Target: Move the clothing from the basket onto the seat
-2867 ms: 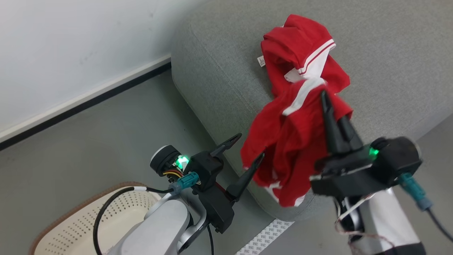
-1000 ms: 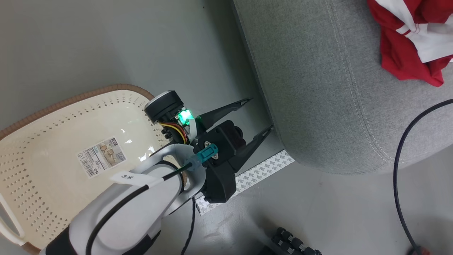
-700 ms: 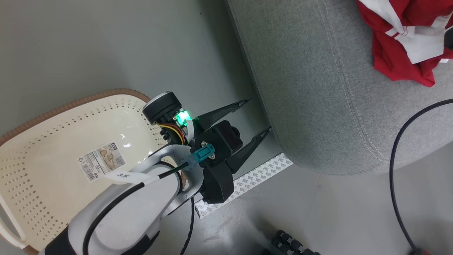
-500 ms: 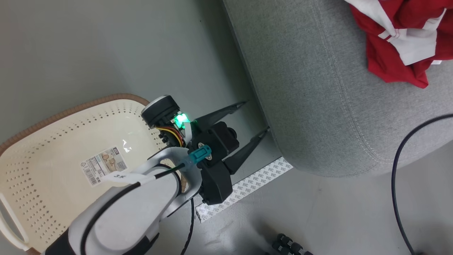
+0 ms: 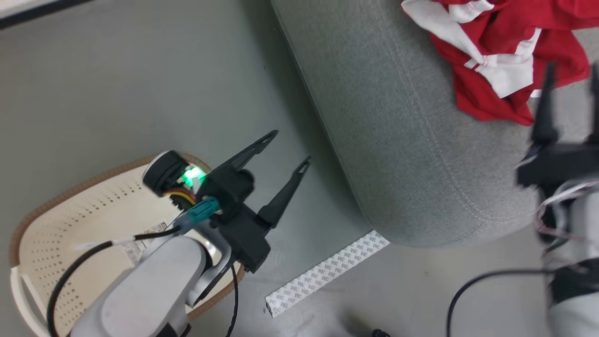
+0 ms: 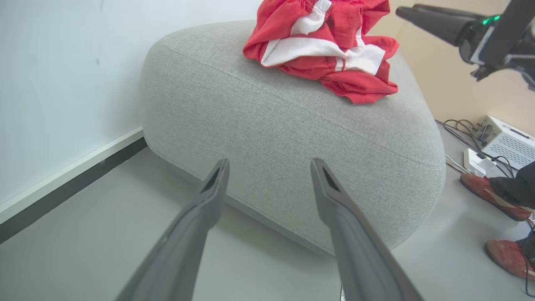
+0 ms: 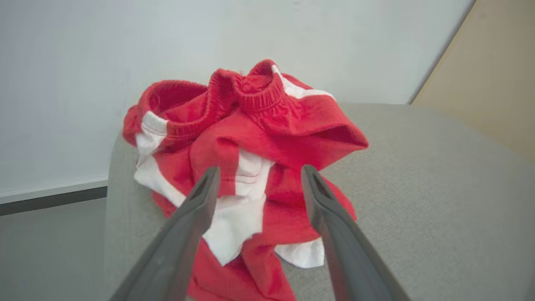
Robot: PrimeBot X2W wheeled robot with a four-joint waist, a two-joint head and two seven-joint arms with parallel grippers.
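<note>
Clothing [image 7: 250,167] heaped on seat [image 5: 398,140], just beyond right tool [image 7: 259,175], prongs apart, empty. Left tool [image 5: 288,150] apart over floor.

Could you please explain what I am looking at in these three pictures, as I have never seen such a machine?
It is a two-armed robot. One picture looks down from its head; the other two look along each arm's own two dark fingers. The red-and-white clothing lies piled on the grey seat. The cream basket stands on the floor, partly hidden by the left arm. The left end effector is open over the floor and holds nothing. The right end effector is open too, pointing at the clothing without gripping it.
</note>
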